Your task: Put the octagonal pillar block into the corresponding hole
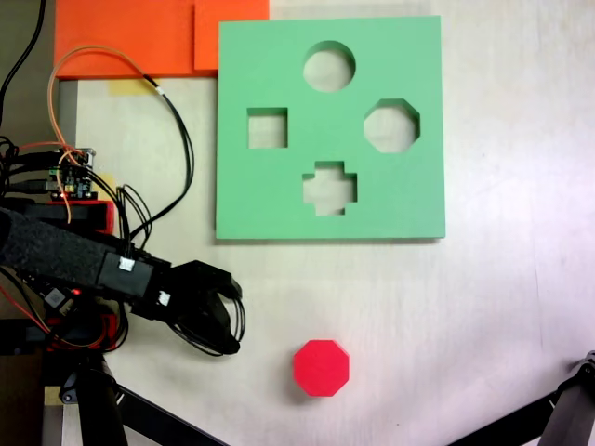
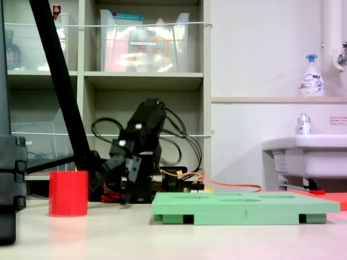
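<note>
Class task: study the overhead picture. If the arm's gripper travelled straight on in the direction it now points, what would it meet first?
Probably the octagonal pillar block. In the first exterior view the open gripper points right and slightly down the picture, toward that block, with only bare table between. Height is unclear, so it might pass just beside it.
</note>
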{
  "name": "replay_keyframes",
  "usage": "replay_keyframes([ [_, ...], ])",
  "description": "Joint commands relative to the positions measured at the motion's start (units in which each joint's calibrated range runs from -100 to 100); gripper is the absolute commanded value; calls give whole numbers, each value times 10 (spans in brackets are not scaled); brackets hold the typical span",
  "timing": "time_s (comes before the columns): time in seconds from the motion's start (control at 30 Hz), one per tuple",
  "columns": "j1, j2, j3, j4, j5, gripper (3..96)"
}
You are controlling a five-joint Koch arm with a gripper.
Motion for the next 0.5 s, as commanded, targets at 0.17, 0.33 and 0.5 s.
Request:
replay_keyframes([
  [0.17, 39, 148, 452, -532, 73, 482],
  [0.33, 61, 359, 696, -656, 100, 482],
  [0.5, 61, 476, 779, -656, 102, 481],
])
